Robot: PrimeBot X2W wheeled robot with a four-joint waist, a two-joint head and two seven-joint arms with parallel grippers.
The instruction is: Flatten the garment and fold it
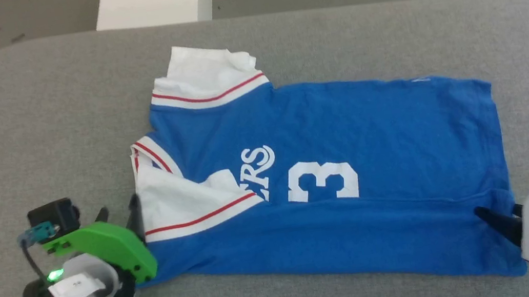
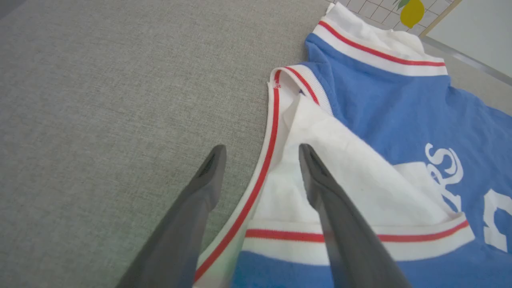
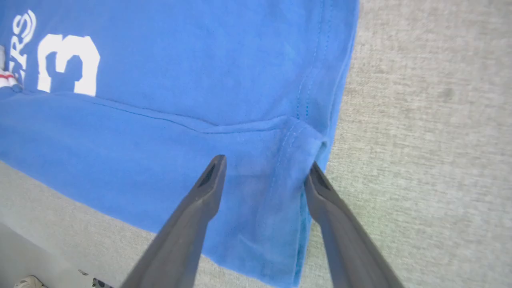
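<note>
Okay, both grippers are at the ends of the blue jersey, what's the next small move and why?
Probably close both on the jersey again. The left gripper and right gripper stand open, straddling the garment at its collar end and hem corner, gripping nothing; the near long edge already lies folded over. The far white sleeve sticks out, but the near folded edge likely comes next.
</note>
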